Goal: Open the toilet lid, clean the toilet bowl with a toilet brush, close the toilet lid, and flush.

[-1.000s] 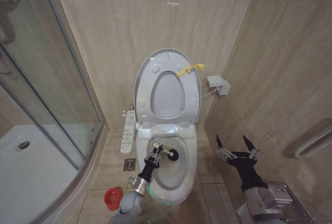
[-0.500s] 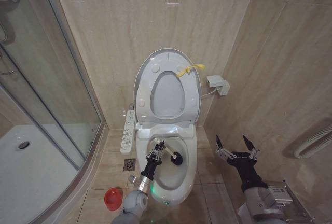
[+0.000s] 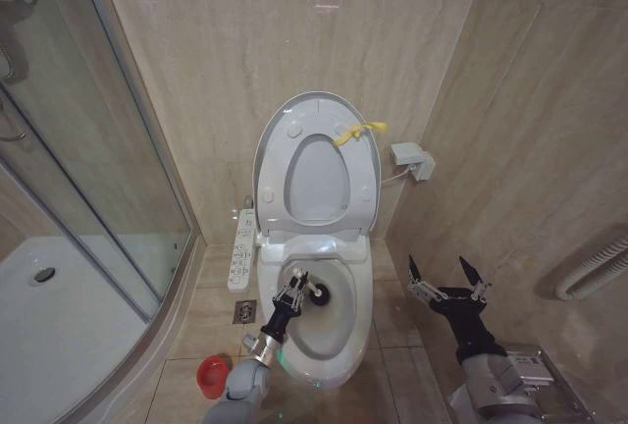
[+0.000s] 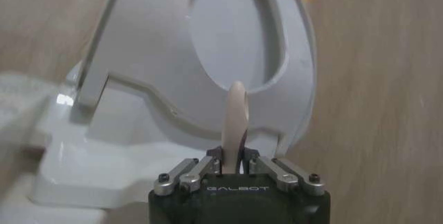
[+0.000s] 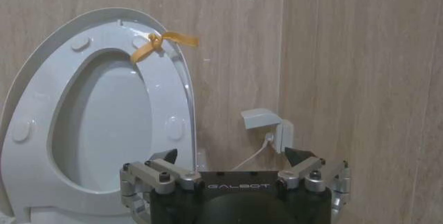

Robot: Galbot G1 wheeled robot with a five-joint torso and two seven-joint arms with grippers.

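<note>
The toilet lid [image 3: 316, 179] stands raised against the wall with the ring seat up in front of it, and a yellow strap [image 3: 355, 132] is tied at its rim. Below lies the open toilet bowl [image 3: 355, 298]. My left gripper [image 3: 291, 296] is over the bowl's left side, shut on the thin white handle [image 4: 235, 120] of the toilet brush. The brush's dark head [image 3: 320, 293] sits inside the bowl. My right gripper [image 3: 440, 272] hangs open to the right of the toilet, holding nothing. The right wrist view shows the lid [image 5: 97, 24] and strap [image 5: 163, 41] beyond that open gripper [image 5: 232, 156].
A red brush holder [image 3: 212, 375] stands on the floor left of the bowl. A control panel [image 3: 242, 247] sticks out at the toilet's left side. The glass shower enclosure [image 3: 88, 198] fills the left. A white wall box [image 3: 412, 159] and tiled wall close the right.
The brush head swept a little to the right inside the bowl and came back left, my left gripper moving with it. The right arm has stayed still.
</note>
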